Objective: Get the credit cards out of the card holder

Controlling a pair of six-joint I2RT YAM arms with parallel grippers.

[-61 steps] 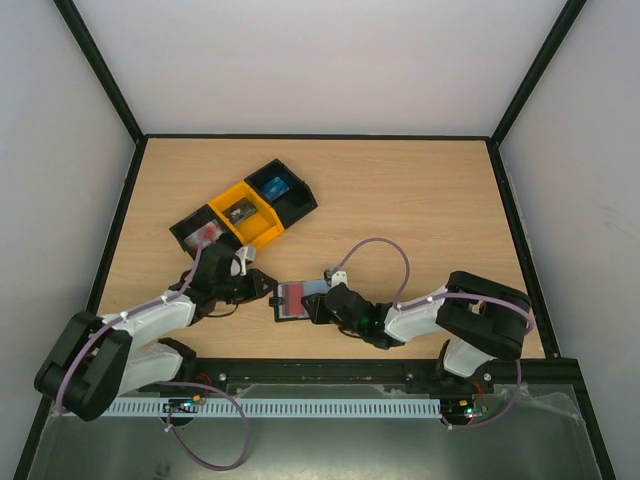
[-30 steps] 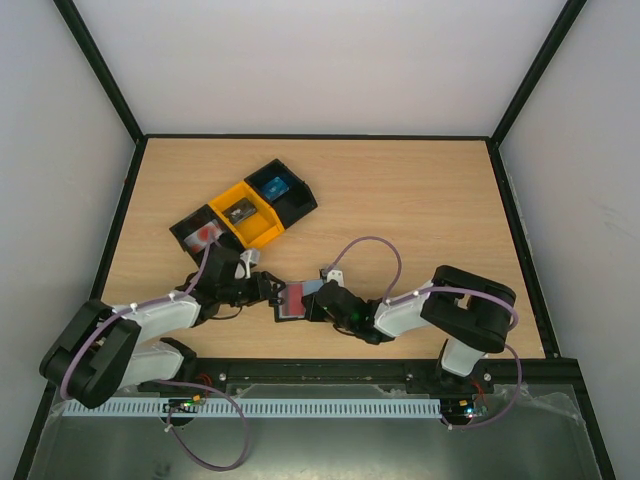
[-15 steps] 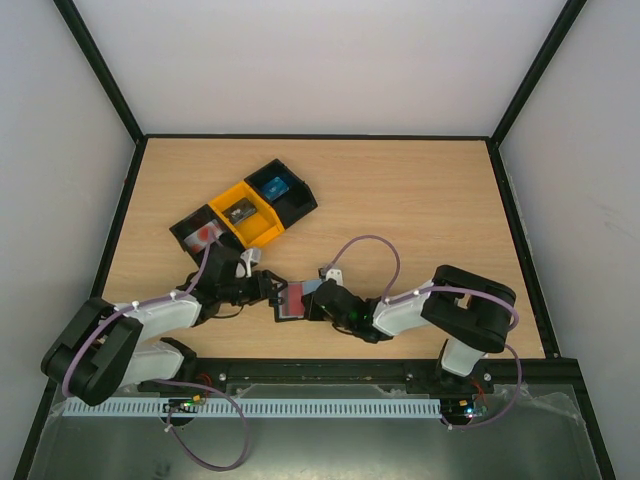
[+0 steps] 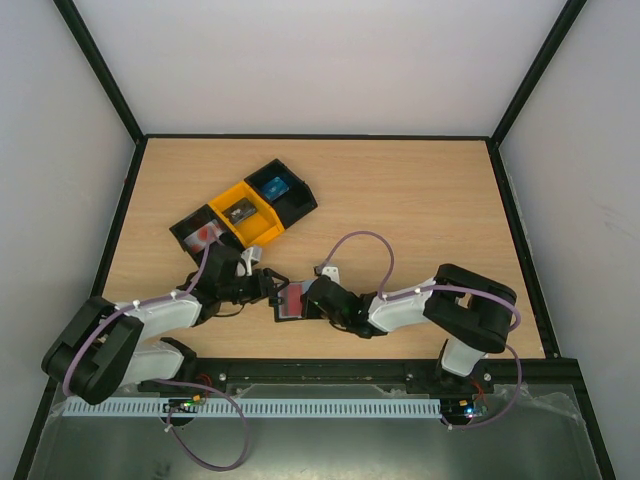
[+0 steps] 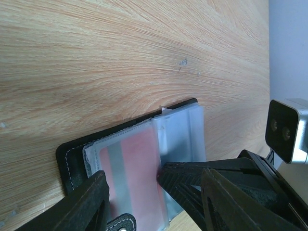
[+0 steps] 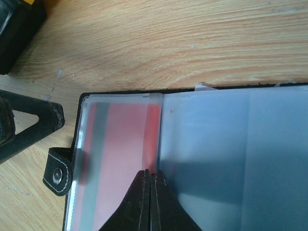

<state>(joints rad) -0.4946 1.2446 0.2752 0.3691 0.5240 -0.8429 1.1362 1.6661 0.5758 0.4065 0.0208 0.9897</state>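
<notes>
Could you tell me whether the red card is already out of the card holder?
No, the red card sits inside the clear sleeve of the open card holder.

Left claw [image 4: 271,286] has moved up to the card holder [image 4: 293,301].

The card holder [image 4: 290,300] lies open on the table [image 4: 420,200], at about 7 o'clock from the table's middle and near its front edge. The row of bins [image 4: 243,213] sits behind it at 11 o'clock, well apart, with a small flat item in each of its three compartments. The left gripper [image 4: 272,288] is just beside the holder at 9 o'clock. The right gripper [image 4: 304,299] reaches in from 3 o'clock, its tips on the holder's fold. A credit card [image 6: 120,159] lies inside the half at 9 o'clock of that fold. The snap tab [image 6: 57,175] juts from the holder's 9 o'clock edge.
</notes>
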